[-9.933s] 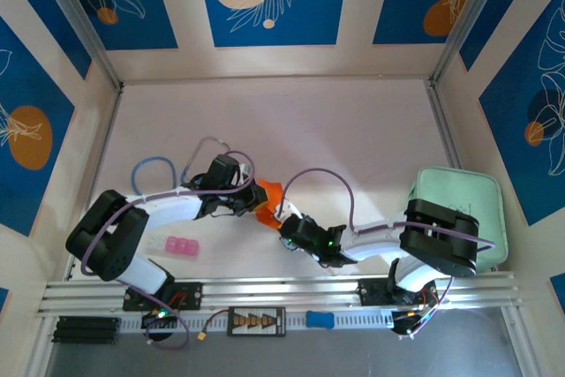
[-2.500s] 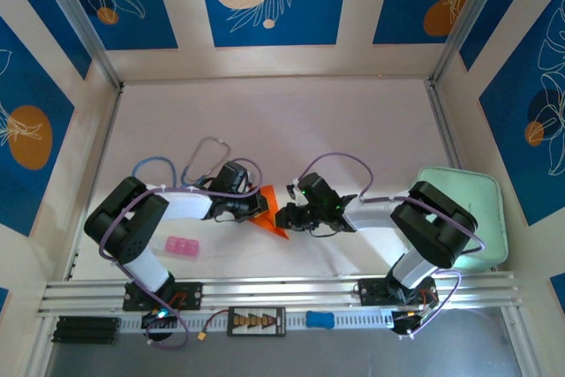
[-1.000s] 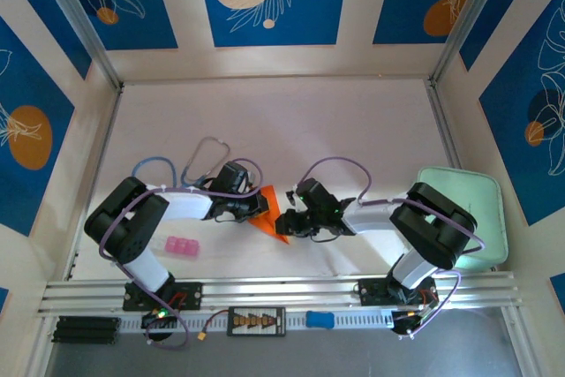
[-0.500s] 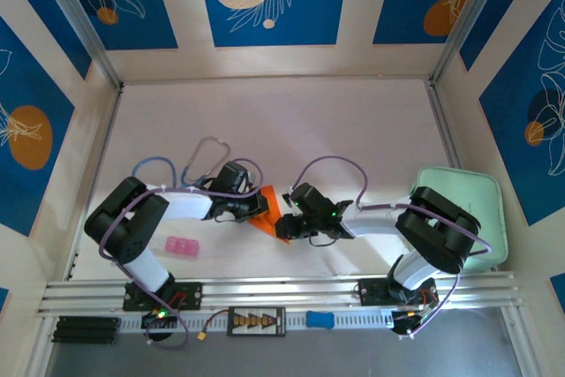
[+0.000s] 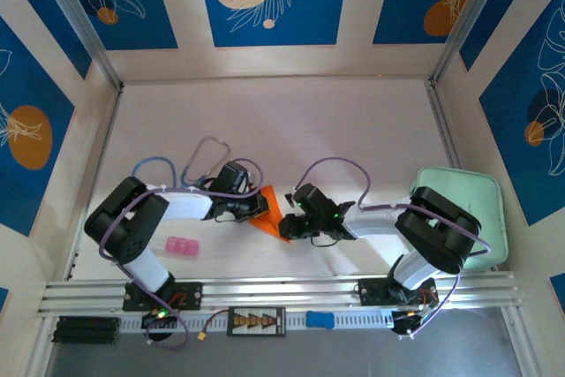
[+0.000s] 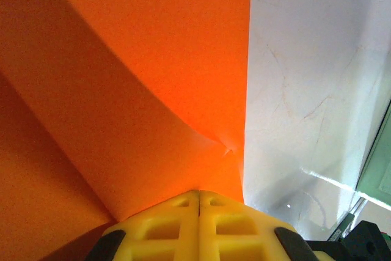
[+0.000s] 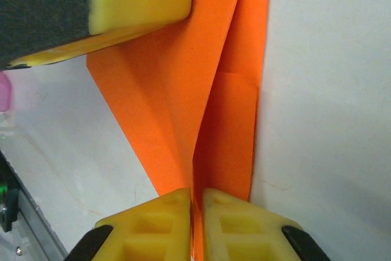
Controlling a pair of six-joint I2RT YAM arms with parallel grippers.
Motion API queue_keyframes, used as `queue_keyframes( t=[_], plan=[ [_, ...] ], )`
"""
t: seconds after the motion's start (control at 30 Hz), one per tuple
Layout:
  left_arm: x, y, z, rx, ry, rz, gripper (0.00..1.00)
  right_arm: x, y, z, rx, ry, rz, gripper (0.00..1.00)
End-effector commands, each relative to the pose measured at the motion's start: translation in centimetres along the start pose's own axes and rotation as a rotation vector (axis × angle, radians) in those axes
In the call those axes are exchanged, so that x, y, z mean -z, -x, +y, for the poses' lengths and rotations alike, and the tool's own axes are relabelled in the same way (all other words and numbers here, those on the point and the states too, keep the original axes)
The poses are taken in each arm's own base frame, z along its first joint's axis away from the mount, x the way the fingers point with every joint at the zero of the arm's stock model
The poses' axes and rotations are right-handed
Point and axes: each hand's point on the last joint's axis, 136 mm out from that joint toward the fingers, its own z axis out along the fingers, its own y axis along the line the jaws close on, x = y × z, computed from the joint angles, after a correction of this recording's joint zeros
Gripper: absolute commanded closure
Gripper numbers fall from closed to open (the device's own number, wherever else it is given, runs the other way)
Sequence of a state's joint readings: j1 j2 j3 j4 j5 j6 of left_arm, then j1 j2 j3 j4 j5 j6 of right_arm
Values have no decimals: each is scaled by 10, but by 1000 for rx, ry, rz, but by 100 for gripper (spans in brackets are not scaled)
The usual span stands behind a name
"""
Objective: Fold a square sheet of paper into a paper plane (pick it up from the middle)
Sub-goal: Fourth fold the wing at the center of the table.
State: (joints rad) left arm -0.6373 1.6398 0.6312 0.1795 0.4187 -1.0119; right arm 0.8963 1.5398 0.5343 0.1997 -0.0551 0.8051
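We see the thin bright orange sheet of paper (image 5: 267, 207) partly folded, on the counter (image 5: 353, 130) a little toward 7 o'clock from its middle, narrowing toward 5 o'clock. One flap curls over a flat layer, its edge nipped in the closed jaws of the left gripper (image 6: 200, 195). A long straight crease runs between the slightly open jaws of the right gripper (image 7: 195, 192).

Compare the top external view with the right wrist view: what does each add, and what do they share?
Top external: the left arm and right arm meeting mid-table, the pink block and the pale green tray. Right wrist: close up, the creases and layered folds in the orange paper, with the right jaws slightly open around its near edge. Both: the orange paper lying on the white table.
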Motion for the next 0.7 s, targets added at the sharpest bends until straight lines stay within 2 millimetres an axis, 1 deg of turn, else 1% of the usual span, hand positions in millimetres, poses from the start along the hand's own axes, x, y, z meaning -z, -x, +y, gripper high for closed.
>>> queue_keyframes(
  t=[0.0,0.17,0.33,0.53,0.67],
  plan=[
    [-4,-5,2,-15,0,20,96,1,-7,0,-37,41,30,88],
    [-2,-2,-4,-26,-14,16,95,-2,-10,2,-52,67,45,90],
    [2,1,-16,-53,-49,4,93,-3,-9,1,-92,96,47,91],
    [3,-2,-23,-64,-80,14,91,-5,-9,-2,-143,108,55,93],
    [1,-6,-23,-60,-80,22,91,-6,-10,-5,-175,112,59,94]
  ],
)
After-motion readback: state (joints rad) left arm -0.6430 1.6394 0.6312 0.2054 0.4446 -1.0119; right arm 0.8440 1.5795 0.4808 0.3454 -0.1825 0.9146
